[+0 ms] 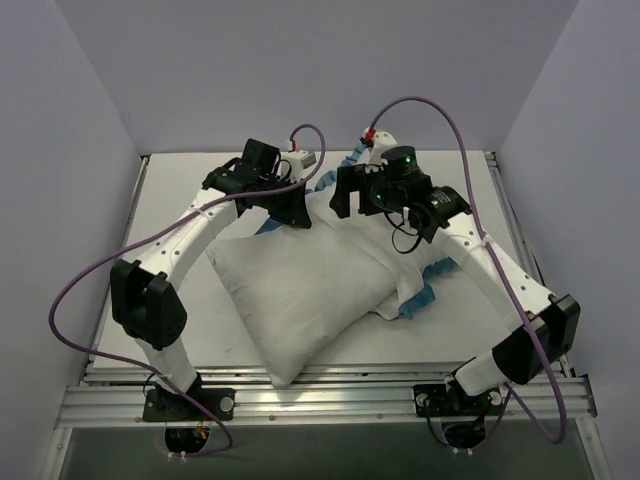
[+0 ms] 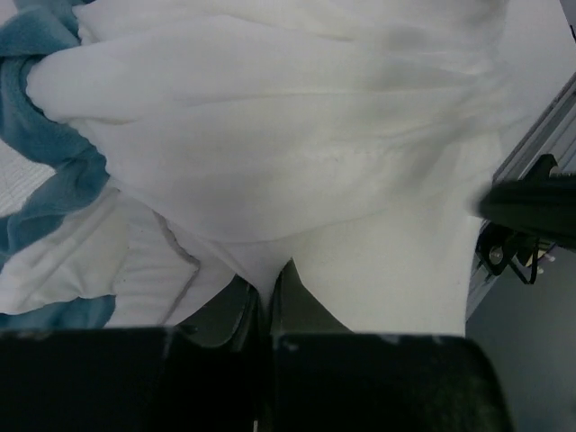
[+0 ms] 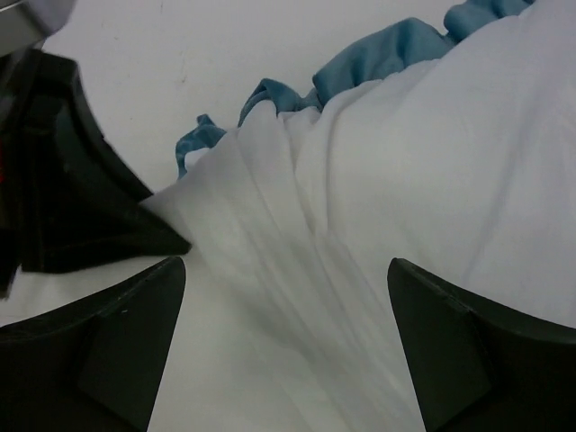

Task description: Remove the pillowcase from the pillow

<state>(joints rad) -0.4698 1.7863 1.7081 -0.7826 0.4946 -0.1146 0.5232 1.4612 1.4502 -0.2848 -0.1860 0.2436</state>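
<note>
At far side of table (image 1: 170, 205), my left gripper (image 1: 293, 215) clenched on corner of white pillow (image 1: 300, 290). My right gripper (image 1: 362, 200) gapes over pillowcase (image 1: 417, 300) ruffle, holding nothing. Pillow looks mostly bared; case bunched beneath far and right edges, final pull-off left.

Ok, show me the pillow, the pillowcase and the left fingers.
pillow (image 1: 290, 295), top external view, middle of its white top face.
pillowcase (image 3: 387, 54), right wrist view, on its teal ruffled trim.
left fingers (image 2: 301, 315), left wrist view, on one grey finger, shut on white fabric.
</note>
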